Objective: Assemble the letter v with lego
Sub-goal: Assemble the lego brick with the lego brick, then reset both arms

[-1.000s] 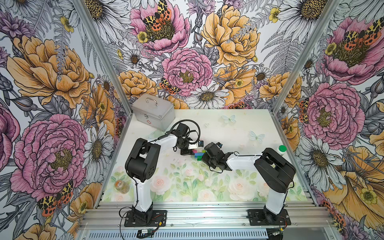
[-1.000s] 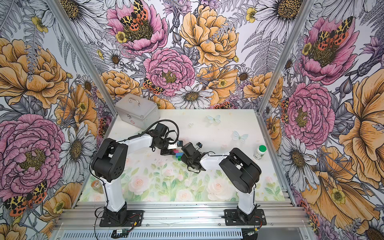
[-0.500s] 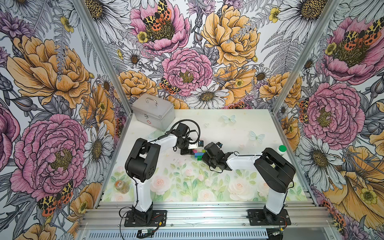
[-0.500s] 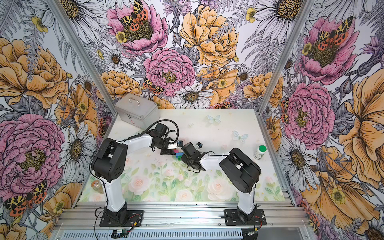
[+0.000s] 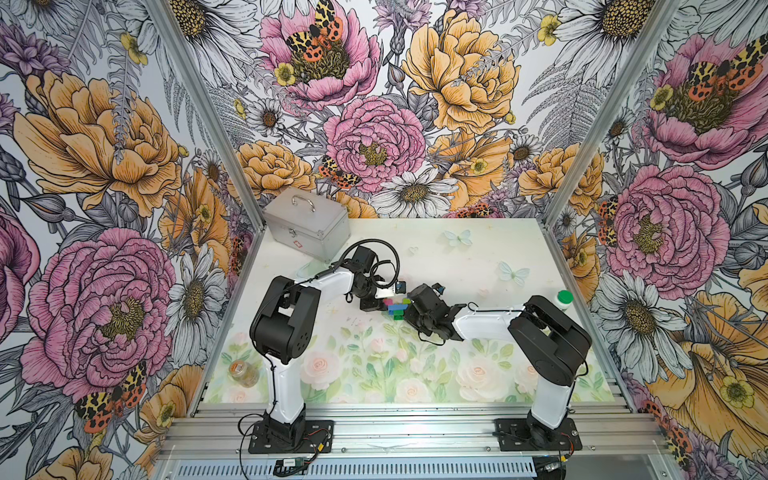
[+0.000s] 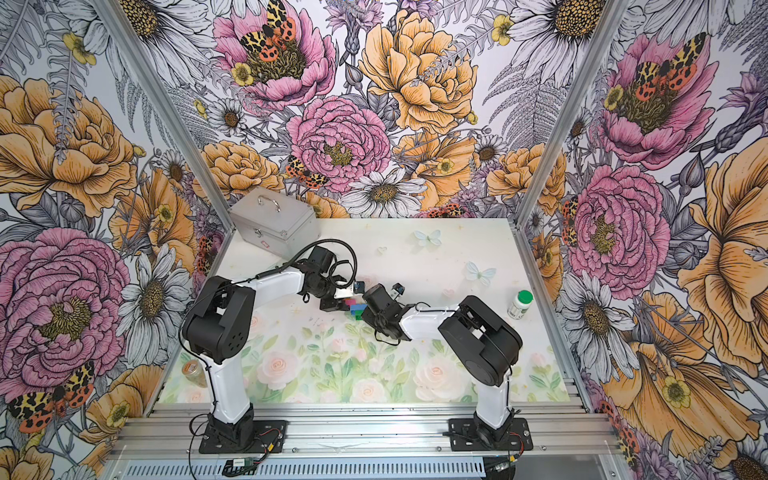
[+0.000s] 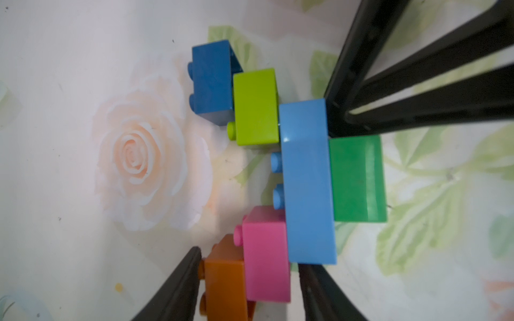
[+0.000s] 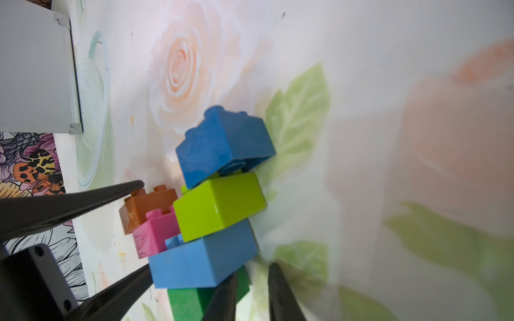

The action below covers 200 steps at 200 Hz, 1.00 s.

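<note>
- Letter V (image 5: 397,306): flat, mid-scene, between pincers.
- Left pincer (image 7: 249,258): parted, straddling orange brick (image 7: 225,286) and pink brick (image 7: 267,255).
- Right pincer (image 8: 253,271): barely parted, empty, beside green tip (image 7: 357,178).
- Retreat straight; avoid nudging.

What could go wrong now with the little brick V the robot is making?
One: the left hand has a finger on each side of the orange brick and pink brick; pulling away crookedly might tug that arm off the V.
Two: the dark blue brick only half sits on the lime brick, so a bump may pop it off.
Three: the right hand is right beside the green brick; a nudge could slide everything.
</note>
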Each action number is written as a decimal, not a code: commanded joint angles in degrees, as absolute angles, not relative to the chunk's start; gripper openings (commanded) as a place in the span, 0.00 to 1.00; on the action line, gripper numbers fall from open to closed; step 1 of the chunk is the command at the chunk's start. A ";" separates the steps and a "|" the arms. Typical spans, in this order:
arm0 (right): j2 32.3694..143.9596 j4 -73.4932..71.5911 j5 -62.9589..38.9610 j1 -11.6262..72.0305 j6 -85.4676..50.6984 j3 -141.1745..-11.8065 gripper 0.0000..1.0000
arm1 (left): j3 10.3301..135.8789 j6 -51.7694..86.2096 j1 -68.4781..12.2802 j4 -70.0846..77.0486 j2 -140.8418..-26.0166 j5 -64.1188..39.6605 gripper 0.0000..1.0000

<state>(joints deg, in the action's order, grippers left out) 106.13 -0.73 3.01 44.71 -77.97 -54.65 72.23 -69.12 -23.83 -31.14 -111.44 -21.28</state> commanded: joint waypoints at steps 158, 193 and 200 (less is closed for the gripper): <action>87.18 16.85 14.18 42.65 -63.54 -52.57 0.38 | 65.00 -47.93 -17.05 -28.39 -87.95 -24.68 0.99; 77.62 18.50 15.68 35.31 -49.95 -49.92 0.80 | 53.84 -23.14 -17.98 -11.81 -74.73 -6.26 0.99; 75.82 19.25 17.00 33.78 -47.06 -49.94 0.98 | 51.98 -16.68 -17.62 -9.62 -72.36 -1.93 0.99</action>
